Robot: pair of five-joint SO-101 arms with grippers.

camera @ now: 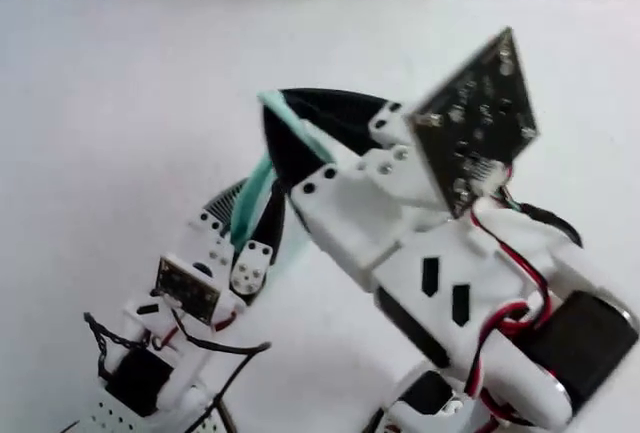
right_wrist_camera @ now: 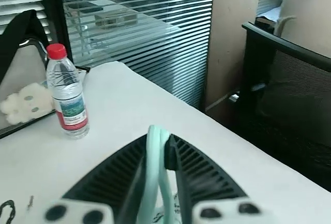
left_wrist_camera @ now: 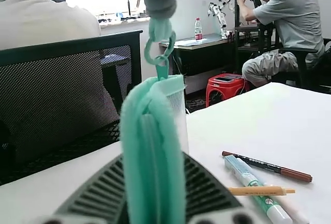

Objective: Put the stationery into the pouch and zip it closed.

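Status: early. Nothing packed, as far as I can see.

- Pouch point(camera: 256, 185), mint-edged, is held up off the table point(camera: 100, 103) at frame centre in the high view, strung between both arms.
- Left gripper point(camera: 248, 205): jaws pinched tight on the pouch's mint edge; the left wrist view has that edge running straight up out of them.
- Right gripper point(camera: 300, 128): likewise clamped on the pouch rim, at its upper end in the high view.
- Pen point(left_wrist_camera: 266, 166), two markers and pencil point(left_wrist_camera: 282, 190) lie loose on the table, lower right of the left wrist view, close together, the pencil across the markers.
- Zip pull point(left_wrist_camera: 160, 48) hangs at the top end of the edge. Cannot tell whether the zip is open.

Left to do, I judge: open the mouth, load all four, zip.

Room: wide bare table at upper left of the high view, far edge along the frame top. The right arm's bulk crowds the lower right. Bottle point(right_wrist_camera: 67, 92) stands at the left of the right wrist view.
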